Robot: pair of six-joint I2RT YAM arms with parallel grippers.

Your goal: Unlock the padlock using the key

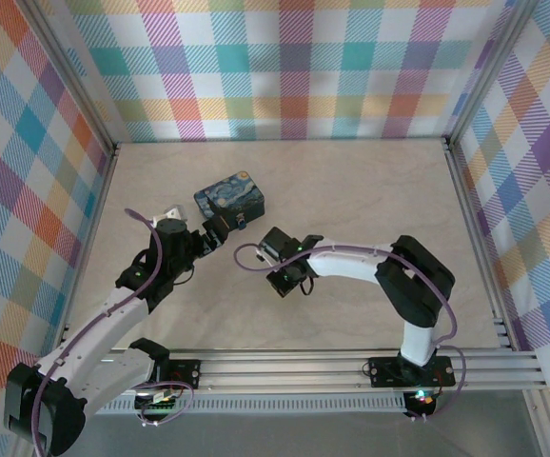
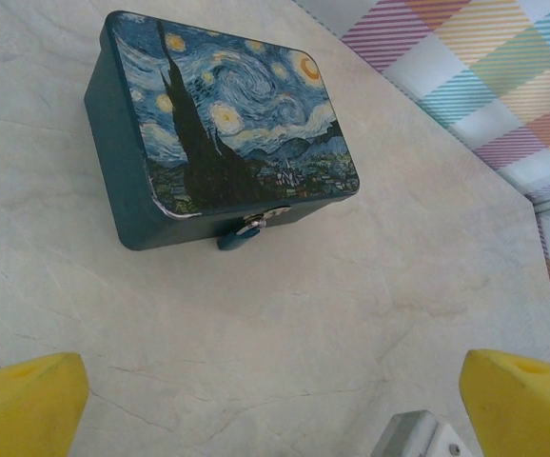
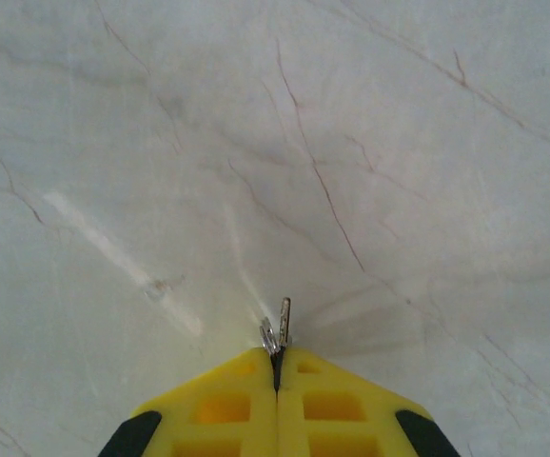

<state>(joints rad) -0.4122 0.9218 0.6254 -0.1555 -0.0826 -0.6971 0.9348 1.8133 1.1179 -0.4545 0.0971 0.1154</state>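
1. The right gripper pinches the key, bottom centre of its wrist view; lift without letting it twist.
2. The padlock hangs on the tin's front edge, centre of the left wrist view.
3. The left gripper stands wide; steady the tin.

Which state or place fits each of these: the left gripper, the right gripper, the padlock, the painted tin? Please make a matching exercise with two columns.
Column one:
1. left gripper
2. right gripper
3. padlock
4. tin

Column two:
A. hangs at the front of the tin
B. shut on the key
C. rests on the table, lid up
D. open wide

Pairs: 1-D, 2-B, 3-A, 4-C
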